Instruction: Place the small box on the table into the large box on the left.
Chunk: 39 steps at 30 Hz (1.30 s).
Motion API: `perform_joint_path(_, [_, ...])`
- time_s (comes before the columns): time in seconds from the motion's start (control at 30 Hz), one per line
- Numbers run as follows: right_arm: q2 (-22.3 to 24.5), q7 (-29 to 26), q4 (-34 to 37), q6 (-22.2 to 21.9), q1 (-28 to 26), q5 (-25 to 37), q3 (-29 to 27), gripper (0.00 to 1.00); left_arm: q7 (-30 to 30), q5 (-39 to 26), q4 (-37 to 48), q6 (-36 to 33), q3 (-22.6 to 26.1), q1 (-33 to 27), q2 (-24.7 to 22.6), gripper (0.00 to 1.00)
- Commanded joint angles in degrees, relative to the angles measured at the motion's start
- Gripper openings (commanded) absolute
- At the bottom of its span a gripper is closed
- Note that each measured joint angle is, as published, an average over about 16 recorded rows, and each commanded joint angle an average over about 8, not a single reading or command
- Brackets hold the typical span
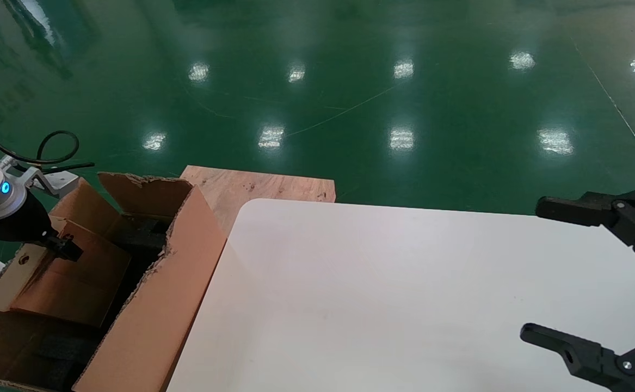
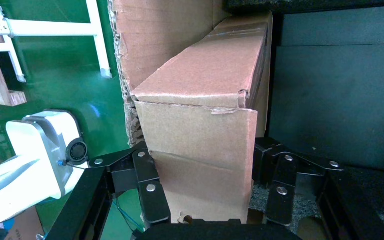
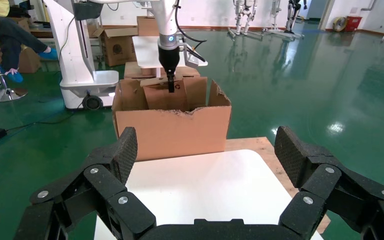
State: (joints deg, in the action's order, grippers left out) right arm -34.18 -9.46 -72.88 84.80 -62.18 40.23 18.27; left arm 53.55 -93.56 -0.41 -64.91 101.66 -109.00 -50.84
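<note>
The small box (image 1: 61,277), plain brown with a round hole, sits tilted inside the large box (image 1: 154,305), the torn-rimmed carton left of the table (image 1: 404,299). My left gripper (image 1: 66,246) reaches down into the carton and is shut on the small box's upper end. In the left wrist view the small box (image 2: 200,140) fills the gap between the fingers (image 2: 147,185), beside black foam (image 2: 340,100). My right gripper (image 1: 537,269) hangs open and empty over the table's right side. The right wrist view shows the carton (image 3: 172,132) and the small box (image 3: 162,97) beyond the table (image 3: 200,185).
A brown plywood board (image 1: 257,188) lies under the table's far left corner, behind the carton. Black foam (image 1: 137,234) lines the carton's inside. Green floor surrounds everything. A white robot base (image 3: 87,85) and other cartons stand beyond the large box.
</note>
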Motion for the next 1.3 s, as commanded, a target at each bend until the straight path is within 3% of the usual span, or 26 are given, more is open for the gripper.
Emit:
perform_joint_path(0.03, [0.0, 0.0, 0.0, 0.0, 0.0, 0.0, 0.0, 1.0, -0.1, 0.1, -0.1, -0.1, -0.1, 0.0, 0.1, 1.0])
perform_joint_path(1.03, [0.0, 0.0, 0.0, 0.0, 0.0, 0.0, 0.0, 1.0, 0.0, 0.0, 0.0, 0.3, 0.0, -0.1, -0.1, 1.0])
perform_joint_path(1.3, [0.0, 0.0, 0.0, 0.0, 0.0, 0.0, 0.0, 1.0, -2.6, 3.3, -2.9, 2.0, -2.3, -1.4, 0.3, 1.0])
